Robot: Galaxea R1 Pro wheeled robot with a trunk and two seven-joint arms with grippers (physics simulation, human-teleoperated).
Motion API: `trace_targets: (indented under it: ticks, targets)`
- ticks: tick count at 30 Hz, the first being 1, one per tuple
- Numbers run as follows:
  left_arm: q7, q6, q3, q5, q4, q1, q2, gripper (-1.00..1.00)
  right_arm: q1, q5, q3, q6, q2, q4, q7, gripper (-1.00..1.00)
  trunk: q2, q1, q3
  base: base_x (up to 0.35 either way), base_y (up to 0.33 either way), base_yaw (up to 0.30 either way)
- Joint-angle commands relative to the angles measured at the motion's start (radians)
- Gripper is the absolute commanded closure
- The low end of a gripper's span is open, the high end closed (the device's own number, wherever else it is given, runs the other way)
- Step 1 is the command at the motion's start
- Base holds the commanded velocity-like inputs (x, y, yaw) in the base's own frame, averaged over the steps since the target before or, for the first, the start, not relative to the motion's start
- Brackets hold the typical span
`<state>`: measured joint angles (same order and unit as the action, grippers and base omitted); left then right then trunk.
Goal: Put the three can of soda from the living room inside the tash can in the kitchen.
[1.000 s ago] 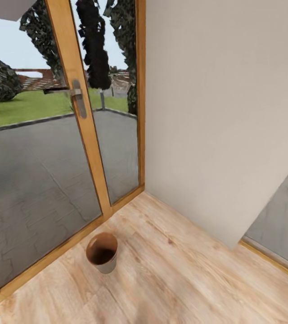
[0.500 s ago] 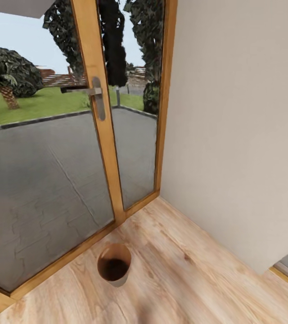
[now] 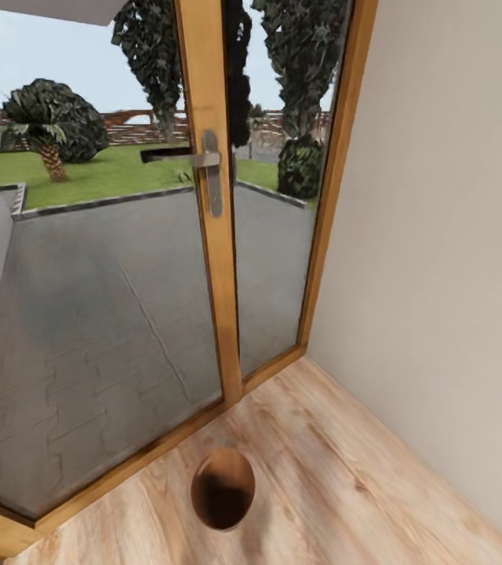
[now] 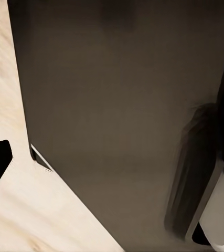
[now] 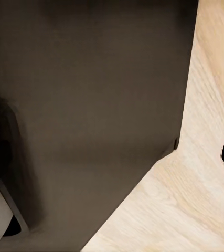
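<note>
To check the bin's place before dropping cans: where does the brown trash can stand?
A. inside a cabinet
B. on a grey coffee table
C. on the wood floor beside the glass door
C: the trash can stands on the light wood floor, near the wood-framed glass door.

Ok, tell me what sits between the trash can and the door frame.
Nothing: in the head view, bare wood floor separates the tash can from the door frame.

2 arms lowered (beside dark base (image 4: pixel 117 105))
</note>
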<state>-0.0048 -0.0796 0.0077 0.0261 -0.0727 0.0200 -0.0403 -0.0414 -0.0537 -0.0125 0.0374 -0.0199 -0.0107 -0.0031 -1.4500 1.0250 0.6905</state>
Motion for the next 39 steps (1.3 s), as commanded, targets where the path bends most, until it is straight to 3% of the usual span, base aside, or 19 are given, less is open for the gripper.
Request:
trace_targets:
  ticks: [1, 29, 39]
  targets:
    - [0.000, 0.000, 0.000, 0.000, 0.000, 0.000, 0.000, -1.00, 0.000, 0.000, 0.000, 0.000, 0.000, 0.000, 0.000, -1.00, 0.000, 0.000, 0.001, 0.337, 0.006, 0.191]
    - [-0.001, -0.001, 0.000, 0.000, 0.001, 0.000, 0.000, -1.00, 0.000, -0.001, 0.000, -0.001, 0.000, 0.000, 0.000, -1.00, 0.000, 0.000, 0.029, 0.336, 0.000, 0.181]
    - [-0.001, -0.005, -0.001, 0.000, 0.001, 0.000, 0.002, -1.00, 0.000, -0.002, 0.000, -0.002, 0.002, 0.000, 0.001, -1.00, 0.000, 0.000, 0.032, 0.059, 0.000, 0.047]
